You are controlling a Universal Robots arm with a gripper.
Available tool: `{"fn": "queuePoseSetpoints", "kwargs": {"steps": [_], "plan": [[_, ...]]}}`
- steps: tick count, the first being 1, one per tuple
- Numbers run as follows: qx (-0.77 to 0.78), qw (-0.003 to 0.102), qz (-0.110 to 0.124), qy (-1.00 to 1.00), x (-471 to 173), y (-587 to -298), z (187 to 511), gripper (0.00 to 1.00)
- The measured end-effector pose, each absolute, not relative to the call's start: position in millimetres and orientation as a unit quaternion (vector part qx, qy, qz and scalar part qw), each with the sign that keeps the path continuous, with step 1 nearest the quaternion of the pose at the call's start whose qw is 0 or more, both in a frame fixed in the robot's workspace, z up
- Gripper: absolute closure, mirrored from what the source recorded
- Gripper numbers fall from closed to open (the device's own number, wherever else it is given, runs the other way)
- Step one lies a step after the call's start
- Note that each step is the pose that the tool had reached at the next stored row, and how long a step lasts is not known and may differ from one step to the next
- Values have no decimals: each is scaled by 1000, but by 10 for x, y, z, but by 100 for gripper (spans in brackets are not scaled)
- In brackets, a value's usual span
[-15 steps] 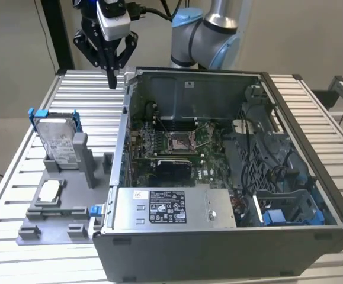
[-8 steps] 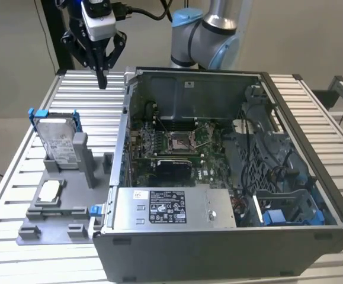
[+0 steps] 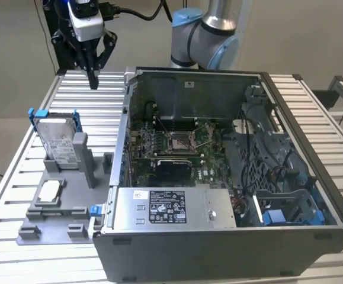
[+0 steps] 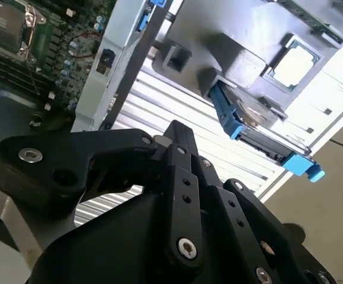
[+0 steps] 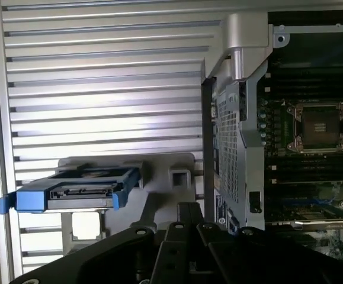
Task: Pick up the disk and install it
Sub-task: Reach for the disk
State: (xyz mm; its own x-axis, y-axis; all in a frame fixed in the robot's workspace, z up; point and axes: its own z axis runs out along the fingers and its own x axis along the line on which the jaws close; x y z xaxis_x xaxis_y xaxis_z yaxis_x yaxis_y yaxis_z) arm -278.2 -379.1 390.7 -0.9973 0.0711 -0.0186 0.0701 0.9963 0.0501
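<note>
The disk (image 3: pixel 57 141) is a silver drive with a white label in a blue frame. It stands on edge, leaning in a slot of the grey holder (image 3: pixel 70 208) at the exterior view's left. It also appears edge-on in both wrist views as the disk (image 5: pixel 79 190) and the disk (image 4: pixel 260 131). My gripper (image 3: pixel 92 80) hangs high above the table behind the holder, well apart from the disk. Its black fingers (image 4: pixel 180 139) are shut together with nothing between them, and they point down at the slatted table.
An open computer case (image 3: pixel 313 177) fills the middle and right, with its motherboard (image 3: pixel 177 142) and a grey box (image 3: pixel 171 207) at the front. A small silver chip (image 3: pixel 50 189) lies in the holder. The slatted table (image 3: pixel 94 100) lies under my gripper.
</note>
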Motion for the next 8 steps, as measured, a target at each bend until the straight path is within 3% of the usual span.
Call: {"fn": "queuePoseSetpoints", "kwargs": {"steps": [8], "plan": [[35,10,25,999,-3010,-3791,3905,100]]}}
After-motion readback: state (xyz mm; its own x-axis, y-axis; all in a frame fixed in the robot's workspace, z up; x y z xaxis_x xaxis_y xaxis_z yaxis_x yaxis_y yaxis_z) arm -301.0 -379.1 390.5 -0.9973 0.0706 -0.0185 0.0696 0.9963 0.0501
